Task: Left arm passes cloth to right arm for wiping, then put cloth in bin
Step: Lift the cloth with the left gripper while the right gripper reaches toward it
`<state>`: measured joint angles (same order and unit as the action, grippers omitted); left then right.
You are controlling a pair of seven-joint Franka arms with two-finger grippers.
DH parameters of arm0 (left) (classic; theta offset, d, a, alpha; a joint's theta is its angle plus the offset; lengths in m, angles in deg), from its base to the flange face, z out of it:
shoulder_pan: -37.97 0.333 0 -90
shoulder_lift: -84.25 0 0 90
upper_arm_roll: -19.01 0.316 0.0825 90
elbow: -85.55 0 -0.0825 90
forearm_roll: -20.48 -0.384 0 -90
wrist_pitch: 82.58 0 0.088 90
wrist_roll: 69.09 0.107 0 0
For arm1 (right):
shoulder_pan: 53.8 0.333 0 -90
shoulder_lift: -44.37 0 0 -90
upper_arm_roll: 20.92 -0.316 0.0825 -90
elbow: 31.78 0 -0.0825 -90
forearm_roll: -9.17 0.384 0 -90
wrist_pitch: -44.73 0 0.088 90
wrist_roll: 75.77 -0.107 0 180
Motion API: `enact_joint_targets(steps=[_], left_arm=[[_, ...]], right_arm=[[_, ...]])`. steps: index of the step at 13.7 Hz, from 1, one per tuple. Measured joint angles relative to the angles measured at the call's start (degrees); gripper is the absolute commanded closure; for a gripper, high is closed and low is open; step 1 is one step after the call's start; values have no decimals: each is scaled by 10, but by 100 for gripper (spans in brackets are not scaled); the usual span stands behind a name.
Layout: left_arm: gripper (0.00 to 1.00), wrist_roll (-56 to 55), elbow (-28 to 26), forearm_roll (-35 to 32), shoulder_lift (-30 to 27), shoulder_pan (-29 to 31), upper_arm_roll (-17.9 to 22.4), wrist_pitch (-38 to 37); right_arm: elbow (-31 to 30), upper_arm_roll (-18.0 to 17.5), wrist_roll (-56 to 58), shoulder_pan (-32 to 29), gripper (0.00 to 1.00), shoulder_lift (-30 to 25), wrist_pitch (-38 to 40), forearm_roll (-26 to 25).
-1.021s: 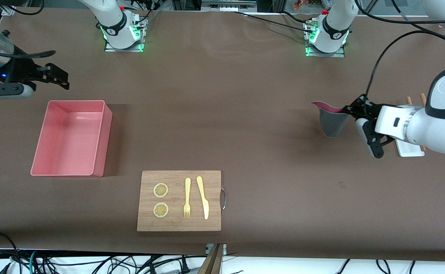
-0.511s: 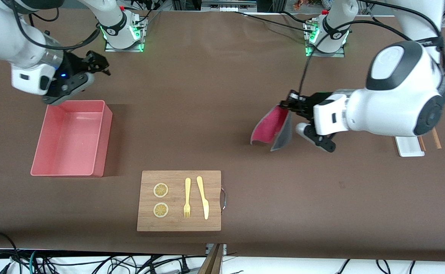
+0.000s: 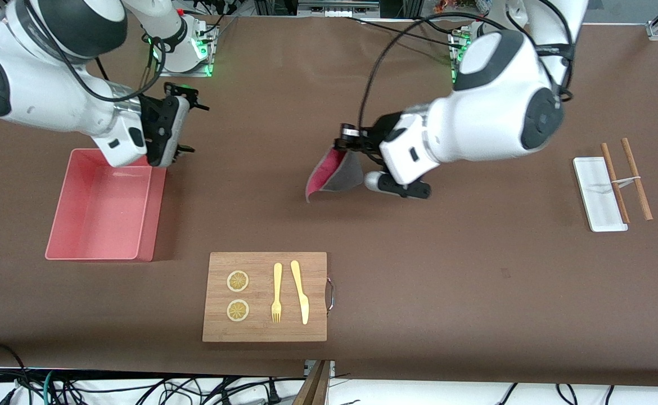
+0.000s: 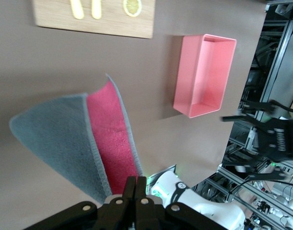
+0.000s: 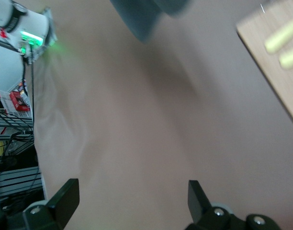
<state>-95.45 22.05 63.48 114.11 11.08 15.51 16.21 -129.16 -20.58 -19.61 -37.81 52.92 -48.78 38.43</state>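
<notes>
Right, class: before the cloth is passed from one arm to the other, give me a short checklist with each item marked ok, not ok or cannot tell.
1. Left end effector shut on the cloth: ok.
2. Cloth hanging free, off the table: ok; it dangles over bare table in the middle.
3. Right end effector open to receive: ok; its fingers stand wide apart.
4. Right end effector close enough to take the cloth: not ok; it is over the table beside the bin, well apart from the cloth.
5. Bin free for the cloth afterwards: ok; nothing lies in it.
6. Board out of the handover path: ok; it lies nearer the front camera.

Dangling folded cloth (image 3: 334, 173); empty pink bin (image 3: 102, 207)
</notes>
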Motion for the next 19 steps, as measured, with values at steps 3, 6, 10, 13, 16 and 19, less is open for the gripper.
enact_joint_targets(steps=[3,6,10,13,16,19], left_arm=[[100,-42,0,6,0,-55,-1,73],[100,-48,3,17,0,-78,-1,100],[100,-57,9,17,-4,-90,0,105],[100,-71,9,15,-4,-107,0,128],[100,-88,9,7,-4,-116,1,134],[100,-90,9,7,-5,-117,4,135]], right_arm=[[-39,-4,162,4,0,36,-82,67],[-37,-6,208,19,0,67,-122,83],[-25,-10,215,41,0,68,-153,83],[-22,-10,215,55,1,67,-167,84],[-22,-11,205,74,2,66,-180,86],[-21,-11,198,84,66,66,-189,86]])
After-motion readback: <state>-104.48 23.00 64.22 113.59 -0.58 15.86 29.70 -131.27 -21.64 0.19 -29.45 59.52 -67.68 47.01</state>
